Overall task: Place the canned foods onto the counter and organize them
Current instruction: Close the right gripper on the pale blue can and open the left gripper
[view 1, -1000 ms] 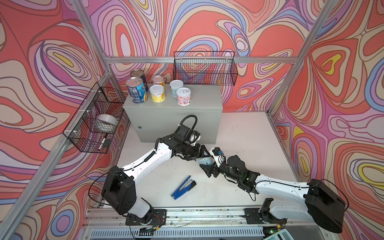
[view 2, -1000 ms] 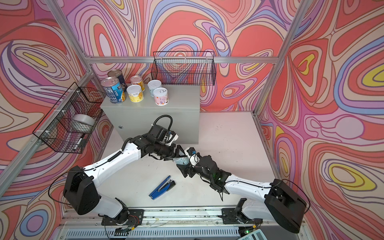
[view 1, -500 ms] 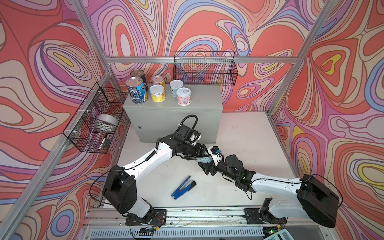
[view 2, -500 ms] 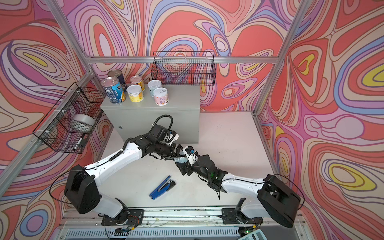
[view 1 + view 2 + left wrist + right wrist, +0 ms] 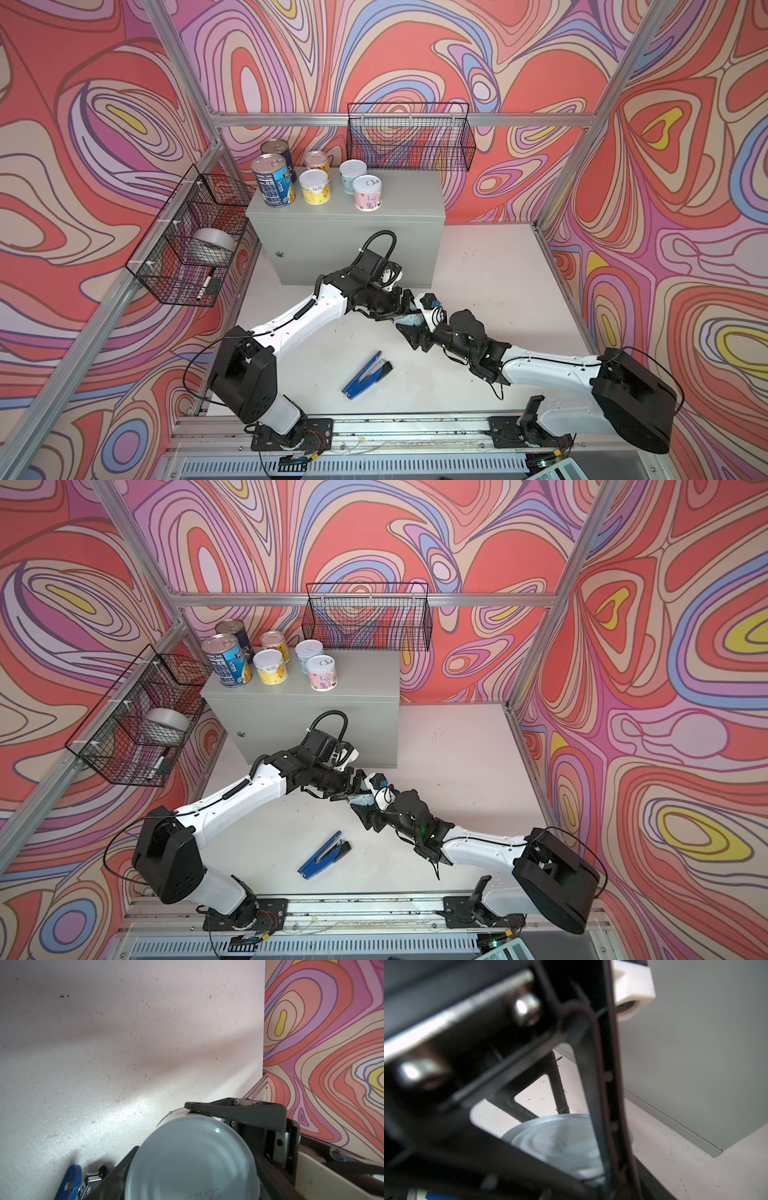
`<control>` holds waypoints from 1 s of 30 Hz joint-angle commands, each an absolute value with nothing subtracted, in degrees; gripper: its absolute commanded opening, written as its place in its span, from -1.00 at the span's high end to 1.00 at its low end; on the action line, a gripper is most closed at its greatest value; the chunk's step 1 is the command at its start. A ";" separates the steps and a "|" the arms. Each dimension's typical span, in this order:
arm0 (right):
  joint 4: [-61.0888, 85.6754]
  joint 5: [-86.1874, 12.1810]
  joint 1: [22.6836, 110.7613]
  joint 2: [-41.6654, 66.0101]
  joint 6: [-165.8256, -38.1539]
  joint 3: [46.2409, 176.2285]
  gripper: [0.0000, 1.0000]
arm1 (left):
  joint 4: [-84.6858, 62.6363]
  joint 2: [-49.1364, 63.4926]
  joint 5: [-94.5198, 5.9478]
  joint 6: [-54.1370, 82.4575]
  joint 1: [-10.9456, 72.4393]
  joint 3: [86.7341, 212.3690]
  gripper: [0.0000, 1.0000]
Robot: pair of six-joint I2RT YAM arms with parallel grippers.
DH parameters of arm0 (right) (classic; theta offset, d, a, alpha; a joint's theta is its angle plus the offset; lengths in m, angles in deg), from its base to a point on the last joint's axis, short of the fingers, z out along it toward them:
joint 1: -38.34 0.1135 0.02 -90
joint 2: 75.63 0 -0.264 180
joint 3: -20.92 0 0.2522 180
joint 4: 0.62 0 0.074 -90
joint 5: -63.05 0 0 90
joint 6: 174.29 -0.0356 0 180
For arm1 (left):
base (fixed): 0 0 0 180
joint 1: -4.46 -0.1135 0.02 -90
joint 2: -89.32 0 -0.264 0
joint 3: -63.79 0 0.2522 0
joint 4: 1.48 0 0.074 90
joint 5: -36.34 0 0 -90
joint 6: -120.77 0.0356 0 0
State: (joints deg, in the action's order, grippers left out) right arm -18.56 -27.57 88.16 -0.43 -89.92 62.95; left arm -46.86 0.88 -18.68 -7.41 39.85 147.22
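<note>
**Two arms meet at one tin before the counter [image 5: 409, 197]**
The left gripper [image 5: 402, 308] clamps a pale can [image 5: 191, 1159] above the table [image 5: 482, 266]. The right gripper [image 5: 416, 328] reaches it, grip unclear. Six tins [image 5: 314, 188] stand on the counter.

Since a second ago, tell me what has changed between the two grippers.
The right gripper pushed in toward the left gripper and narrowed its jaws around the can held there; whether it grips yet is unclear. The left gripper stayed clamped on the can. The six cans on the counter and the blue stapler did not move.
</note>
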 commanded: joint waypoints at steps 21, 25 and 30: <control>-17.04 -24.96 88.04 -10.34 -93.04 60.08 -0.12 | -45.38 2.41 -20.85 -9.81 38.75 149.47 -1.00; -13.89 -23.99 88.02 -14.72 -93.67 58.80 -0.13 | -43.46 4.93 -22.03 -10.15 37.98 147.61 -1.00; -7.72 -22.03 88.00 -20.28 -94.63 58.77 -0.13 | -37.81 8.62 -22.38 -12.14 36.86 143.06 -1.00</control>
